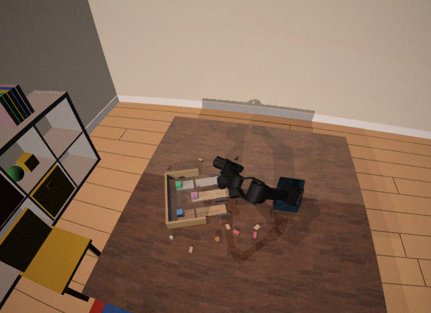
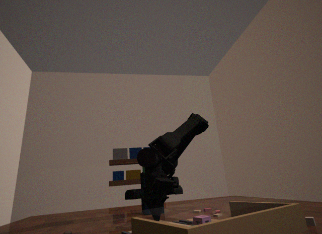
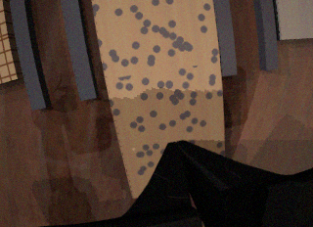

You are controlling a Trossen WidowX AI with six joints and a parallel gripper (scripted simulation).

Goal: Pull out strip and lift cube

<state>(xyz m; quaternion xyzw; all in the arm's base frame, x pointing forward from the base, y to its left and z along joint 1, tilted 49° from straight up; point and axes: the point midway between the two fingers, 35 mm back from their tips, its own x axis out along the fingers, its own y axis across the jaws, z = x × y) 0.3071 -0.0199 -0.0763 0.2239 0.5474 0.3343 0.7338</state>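
The dotted tan strip (image 1: 213,194) (image 3: 156,66) is the middle one and looks unbroken. The purple cube (image 1: 193,195) (image 2: 202,219) with a dark mark sits at its far end. The white strip (image 1: 207,182) (image 3: 295,17) has a gap across it and bears the green cube (image 1: 178,184). The gridded strip (image 1: 211,211) (image 3: 7,53) also has a gap, with the blue cube (image 1: 179,212) at its far end. My gripper (image 2: 156,217) (image 3: 176,149) is shut and empty, its tips down over the near end of the dotted strip. Contact is hard to tell.
A wooden tray wall (image 1: 186,223) (image 2: 244,221) surrounds the strips' far ends. Dark guide rails (image 3: 77,46) (image 3: 226,36) stand on both sides of the dotted strip. Small blocks, such as a red one (image 1: 236,232) and a tan one (image 1: 256,227), lie beside the strips.
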